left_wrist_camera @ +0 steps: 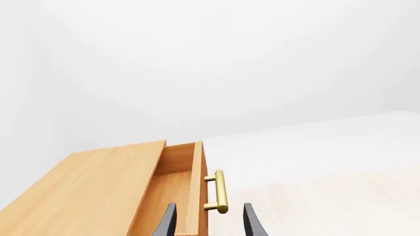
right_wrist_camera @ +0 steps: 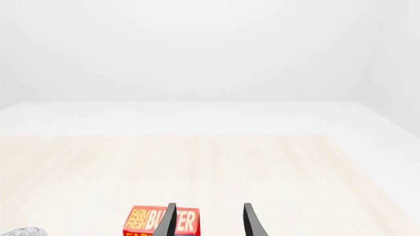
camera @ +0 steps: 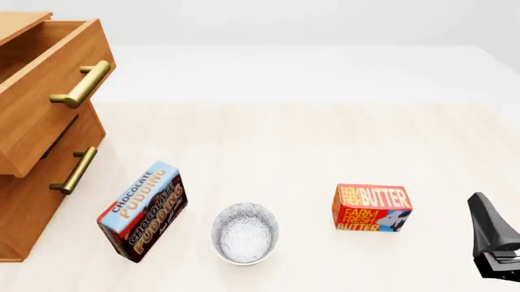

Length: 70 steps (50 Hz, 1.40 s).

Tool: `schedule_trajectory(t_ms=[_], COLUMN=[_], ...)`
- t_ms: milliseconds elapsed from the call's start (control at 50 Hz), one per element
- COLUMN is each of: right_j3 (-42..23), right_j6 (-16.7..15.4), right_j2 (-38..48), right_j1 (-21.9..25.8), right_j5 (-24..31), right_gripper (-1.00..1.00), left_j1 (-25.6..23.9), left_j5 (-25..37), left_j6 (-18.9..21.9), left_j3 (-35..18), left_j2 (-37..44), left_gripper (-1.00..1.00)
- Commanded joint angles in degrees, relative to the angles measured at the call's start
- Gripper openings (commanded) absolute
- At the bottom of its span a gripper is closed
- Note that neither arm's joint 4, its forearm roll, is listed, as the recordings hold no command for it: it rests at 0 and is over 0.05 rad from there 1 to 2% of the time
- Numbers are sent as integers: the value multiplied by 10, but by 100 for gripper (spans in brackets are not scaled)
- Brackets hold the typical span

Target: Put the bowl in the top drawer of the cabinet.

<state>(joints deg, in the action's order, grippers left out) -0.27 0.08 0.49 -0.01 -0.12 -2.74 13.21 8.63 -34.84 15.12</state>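
While the bowl (camera: 245, 233) sits on the table (camera: 325, 140) between the pudding box (camera: 143, 211) and butter box (camera: 371, 208), the top drawer (camera: 50, 85) of the cabinet (camera: 36, 182) stands pulled out. Both the left gripper (left_wrist_camera: 208, 221) and right gripper (right_wrist_camera: 208, 220) are spread open, empty.

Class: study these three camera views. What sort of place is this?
Probably a simulated tabletop test scene, not a real room: a pale table against blank white, holding a cabinet, a butter box and a bowl.
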Motion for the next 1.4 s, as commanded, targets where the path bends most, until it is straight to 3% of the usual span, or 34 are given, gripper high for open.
schedule_trajectory(t_ms=[20,60,80,160,760,1400], right_j3=[0,0,0,0,0,0], right_j6=[0,0,0,0,0,0], right_j2=[0,0,0,0,0,0], right_j1=[0,0,0,0,0,0], right_j5=[0,0,0,0,0,0], right_gripper=[100,100,100,100,100,100], left_j1=[-19,-8,-13,-8,21,50], left_j5=[4,-6,-1,-3,17,2], left_j6=[-46,-31,-46,-40,-124,-180], left_j3=[-53,-56,-65,-75,-193,-220], left_j2=[90,90,105,117,341,448], left_gripper=[100,100,100,100,100,100])
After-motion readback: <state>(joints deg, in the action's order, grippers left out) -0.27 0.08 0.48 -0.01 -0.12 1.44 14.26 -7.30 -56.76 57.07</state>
